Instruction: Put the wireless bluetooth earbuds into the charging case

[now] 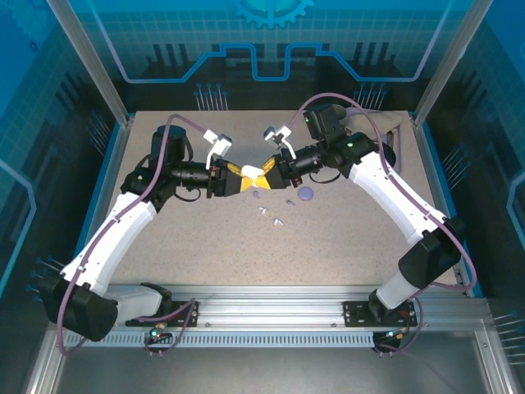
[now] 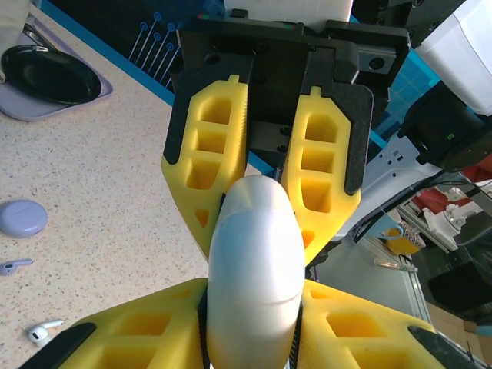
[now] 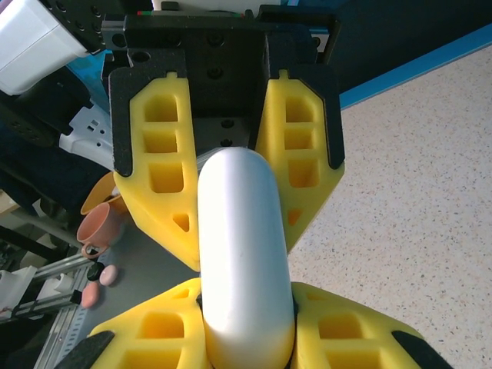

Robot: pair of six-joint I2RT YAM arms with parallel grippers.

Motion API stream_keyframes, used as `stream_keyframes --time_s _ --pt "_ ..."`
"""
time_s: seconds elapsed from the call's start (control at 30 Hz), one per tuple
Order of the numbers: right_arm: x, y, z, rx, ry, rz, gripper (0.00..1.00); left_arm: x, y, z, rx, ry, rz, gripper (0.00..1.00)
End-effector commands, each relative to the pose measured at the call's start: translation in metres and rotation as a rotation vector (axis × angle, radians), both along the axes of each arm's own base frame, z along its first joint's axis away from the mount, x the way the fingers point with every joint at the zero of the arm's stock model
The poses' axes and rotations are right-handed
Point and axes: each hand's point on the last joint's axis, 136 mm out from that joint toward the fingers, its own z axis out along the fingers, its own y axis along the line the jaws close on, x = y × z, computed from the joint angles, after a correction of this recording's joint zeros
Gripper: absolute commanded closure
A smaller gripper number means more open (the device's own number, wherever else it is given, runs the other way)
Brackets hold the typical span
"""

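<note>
The white charging case point(image 2: 254, 261) is closed and hangs above the table, held by my right gripper. My left gripper point(image 2: 254, 311) is part open around its near end, yellow fingers point(image 2: 146, 327) on both sides. My right gripper point(image 3: 247, 311) is shut on the opposite end point(image 3: 242, 246). In the top view the two grippers, left point(image 1: 240, 182) and right point(image 1: 270, 175), meet nose to nose at mid-table. Two white earbuds point(image 1: 264, 211) point(image 1: 277, 221) lie on the table just in front of them. A white earbud point(image 2: 42, 332) and a lavender earbud point(image 2: 14, 267) also lie below the left wrist.
A round lavender disc point(image 1: 305, 194) lies on the table right of the earbuds, and shows as the disc point(image 2: 21, 217) in the left wrist view. A black dish point(image 2: 46, 73) sits on a lavender tray at the table's far edge.
</note>
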Motion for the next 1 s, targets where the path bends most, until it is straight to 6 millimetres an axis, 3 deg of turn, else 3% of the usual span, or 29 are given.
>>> stream_keyframes --time_s 0.0,0.23,0.77,0.87,0.97 --pt "-0.007 0.006 0.006 0.012 -0.003 0.035 0.84 -0.006 -0.005 0.011 -0.020 -0.031 -0.042 0.70" --pt "-0.008 0.008 0.004 0.006 -0.002 0.039 0.84 -0.006 -0.006 0.009 -0.019 -0.031 -0.039 0.74" --pt "-0.007 0.013 0.001 -0.006 -0.001 0.035 0.84 -0.008 -0.014 0.003 -0.016 -0.023 -0.057 0.68" --pt "-0.007 0.013 0.000 -0.011 0.000 0.034 0.84 -0.009 -0.015 0.003 -0.013 -0.022 -0.059 0.74" --pt "-0.006 0.013 -0.002 -0.018 -0.002 0.026 0.84 -0.008 -0.015 0.002 -0.009 -0.025 -0.053 0.86"
